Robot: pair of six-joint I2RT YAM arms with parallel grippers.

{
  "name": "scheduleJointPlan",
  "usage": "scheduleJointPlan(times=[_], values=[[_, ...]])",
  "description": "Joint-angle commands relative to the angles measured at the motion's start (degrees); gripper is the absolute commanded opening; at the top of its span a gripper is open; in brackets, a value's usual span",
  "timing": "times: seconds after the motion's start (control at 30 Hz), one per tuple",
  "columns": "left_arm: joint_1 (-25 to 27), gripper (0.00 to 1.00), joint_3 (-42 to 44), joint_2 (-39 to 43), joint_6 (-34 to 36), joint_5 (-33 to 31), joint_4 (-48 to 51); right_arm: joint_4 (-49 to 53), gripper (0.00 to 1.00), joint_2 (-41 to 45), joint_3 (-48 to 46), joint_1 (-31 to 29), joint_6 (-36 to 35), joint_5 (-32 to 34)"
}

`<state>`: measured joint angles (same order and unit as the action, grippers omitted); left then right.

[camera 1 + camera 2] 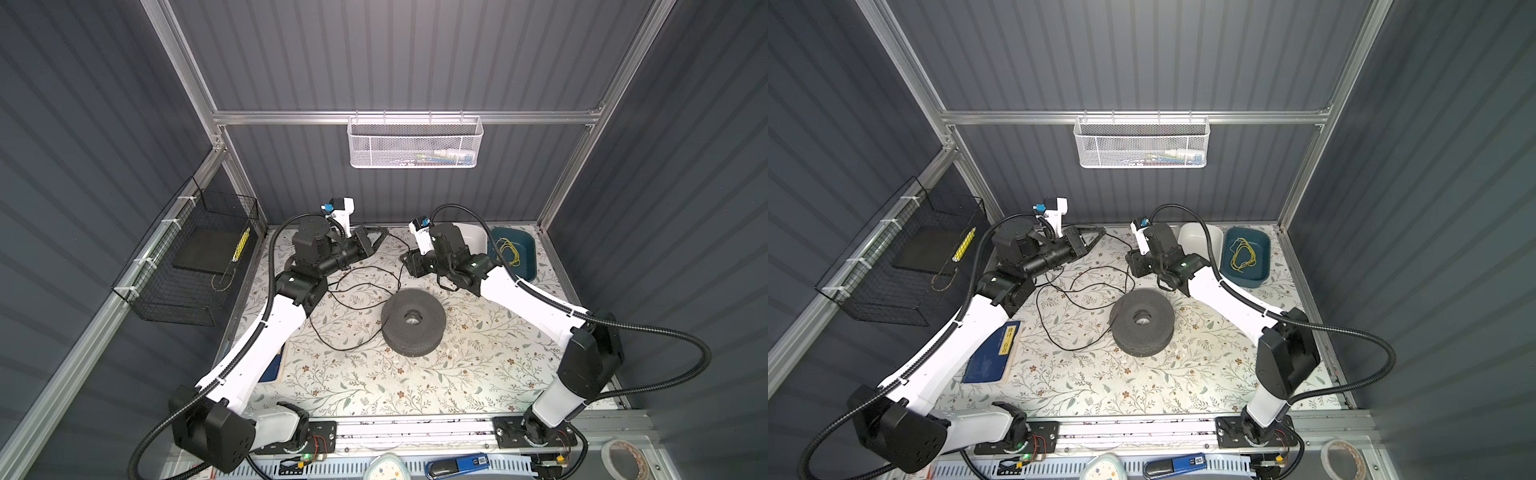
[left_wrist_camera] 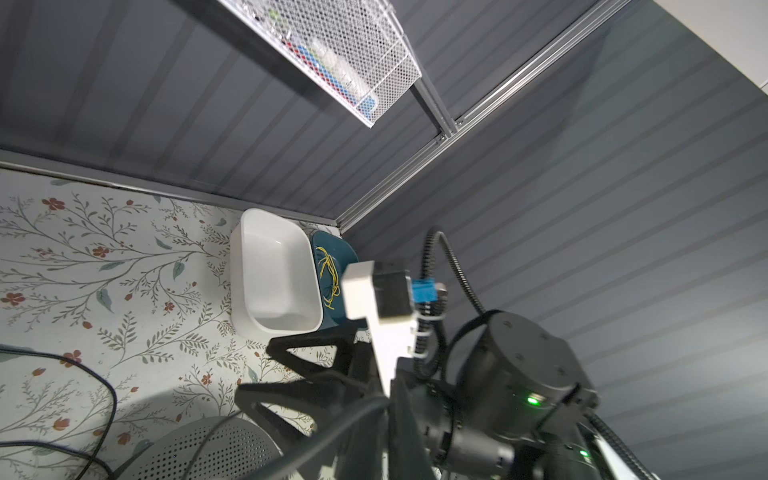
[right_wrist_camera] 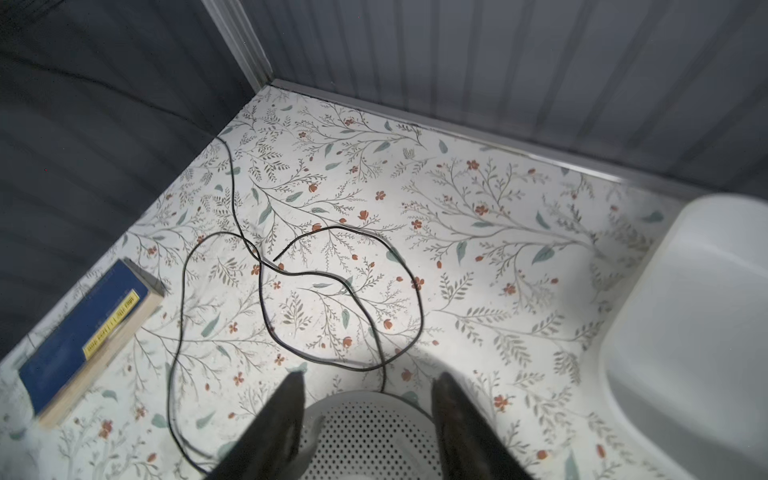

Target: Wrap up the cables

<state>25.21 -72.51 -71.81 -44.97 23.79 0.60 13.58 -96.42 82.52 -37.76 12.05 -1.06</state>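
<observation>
floral tabletop (image 1: 415,386), black cable (image 3: 259,259) pinched in left tool (image 1: 384,235), trailing in loops to grey spool (image 1: 395,328), right tool (image 3: 370,376) parted, empty

- Left arm (image 1: 270,332), right arm (image 1: 536,299): white shells, black joints.
- Ribbed black conduit (image 1: 272,266), fixed by white ties.
- Left gripper (image 1: 384,234): black, triangular fingers.

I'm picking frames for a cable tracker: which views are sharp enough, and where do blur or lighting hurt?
Right wrist view: black cable crisp mid-frame, but the blue book and the right gripper are smeared. Left wrist view: the cable strand nearest the lens is a defocused band; background sharp. Both top views: sharp, table bright centrally, walls dim.
</observation>
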Motion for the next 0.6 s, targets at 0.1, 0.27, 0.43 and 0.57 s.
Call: scheduleJointPlan(times=[0.1,0.27,0.43,0.57], values=[[-0.7,0.0,-6.5,3.6,5.5,-3.4,6.2,-1.7,0.35,-0.7,4.0,1.4,2.9,0.9],[-7.6,0.0,-14.5,2.6,3.5,-0.6,6.4,-1.5,0.34,-1.5,5.0,2.3,2.5,3.3],[-10.2,0.0,-24.9,-0.3,4.8,0.7,10.4,-2.0,0.28,-2.7,8.1,6.9,4.5,2.2],[-10.2,0.0,-26.8,-0.4,4.9,0.4,11.1,-0.7,0.22,-5.0,14.4,10.5,5.2,0.9]])
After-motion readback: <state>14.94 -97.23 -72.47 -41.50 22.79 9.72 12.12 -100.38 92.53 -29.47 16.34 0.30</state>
